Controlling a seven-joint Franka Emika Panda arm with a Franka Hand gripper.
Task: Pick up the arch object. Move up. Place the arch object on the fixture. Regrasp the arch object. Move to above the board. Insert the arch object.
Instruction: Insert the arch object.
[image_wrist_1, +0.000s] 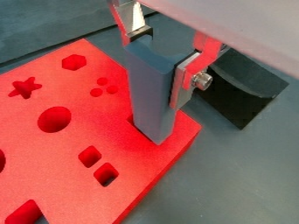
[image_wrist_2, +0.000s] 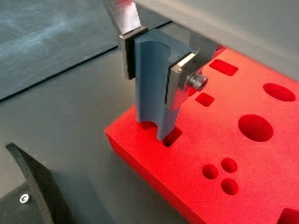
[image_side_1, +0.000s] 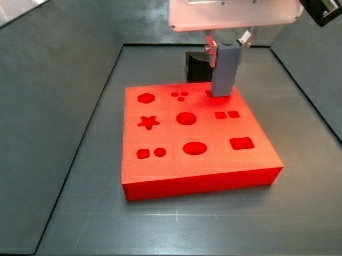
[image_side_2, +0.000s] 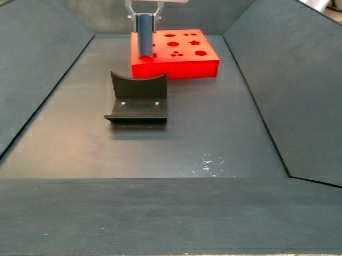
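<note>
Blue-grey arch object (image_wrist_1: 149, 92), upright at frame centre, clamped between the gripper (image_wrist_1: 158, 59) fingers; its lower end is just above a recess at the red board (image_wrist_1: 70, 122) edge. Fixture (image_side_2: 136, 97) stands apart.

We see a dark grey floor (image_side_2: 187, 150) under everything, with sloped dark walls (image_side_2: 47, 80) around it and a few pale specks (image_side_2: 205, 162) on its surface.

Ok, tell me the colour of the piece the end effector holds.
Blue-grey arch object, clearest in a wrist view.
</note>
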